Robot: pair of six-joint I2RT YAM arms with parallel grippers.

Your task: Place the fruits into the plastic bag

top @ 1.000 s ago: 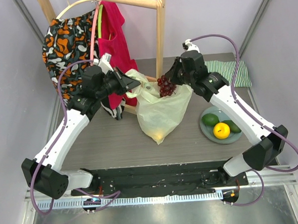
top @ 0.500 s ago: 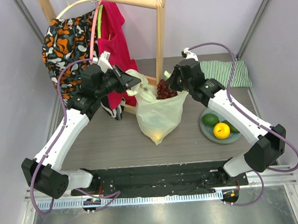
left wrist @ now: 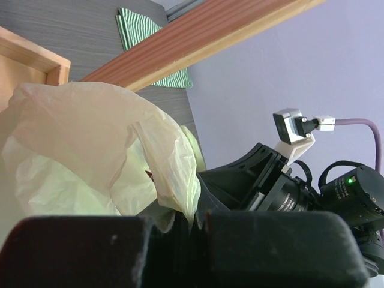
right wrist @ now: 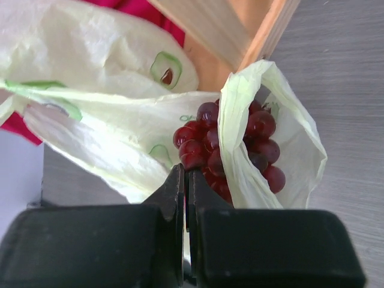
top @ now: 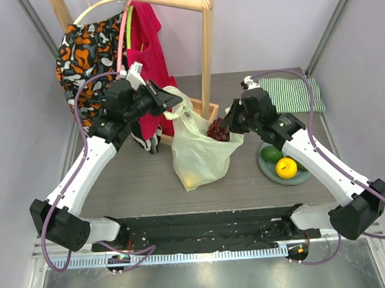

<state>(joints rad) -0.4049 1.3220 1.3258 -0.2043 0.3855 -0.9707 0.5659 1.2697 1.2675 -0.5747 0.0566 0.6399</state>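
White links, black joints and bases on the left arm (top: pixel 84 168) and right arm (top: pixel 322 160), a purple cable (top: pixel 79 105) looping along each

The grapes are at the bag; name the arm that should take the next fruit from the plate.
Right. The right gripper holds the grapes at the bag mouth, beside the plate on its side. The left gripper is clamped on the bag, holding it up, far from the plate.

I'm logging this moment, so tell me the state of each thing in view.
plastic bag: upright, mouth held open.
grape bunch: hanging at the bag's mouth, partly inside.
left claw: shut on the bag's handle.
right claw: shut on the grape bunch.
citrus: resting on the plate.
avocados: on the plate.
striped cloth: folded flat.
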